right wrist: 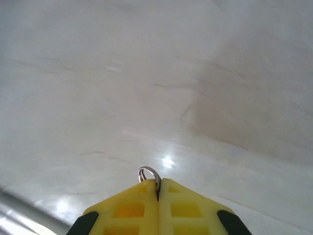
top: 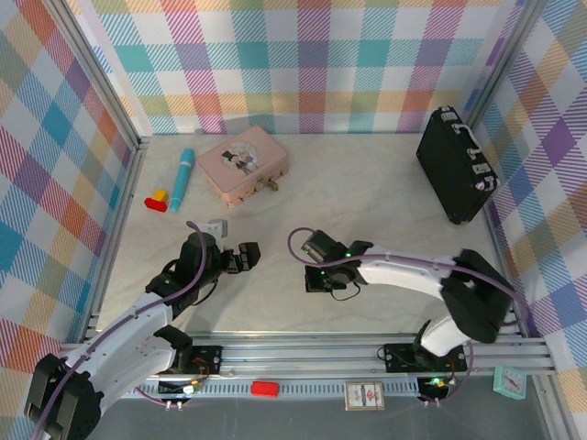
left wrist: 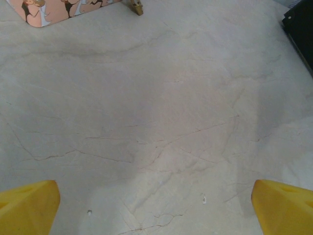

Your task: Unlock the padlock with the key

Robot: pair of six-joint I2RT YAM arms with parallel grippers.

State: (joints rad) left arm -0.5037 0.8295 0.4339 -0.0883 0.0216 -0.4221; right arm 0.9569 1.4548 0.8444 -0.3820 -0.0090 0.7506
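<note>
Left gripper [top: 245, 258]: my jaws are spread wide, with nothing between them, over bare table [left wrist: 156, 107], left of centre.
Right gripper [right wrist: 157, 183]: mine too, fingers pressed together on the key [right wrist: 149, 173]; its silvery loop pokes out at the tips.
Padlock [top: 269, 186]: toward the back, just beside the tin [top: 240, 163], well apart from both my grippers.
</note>
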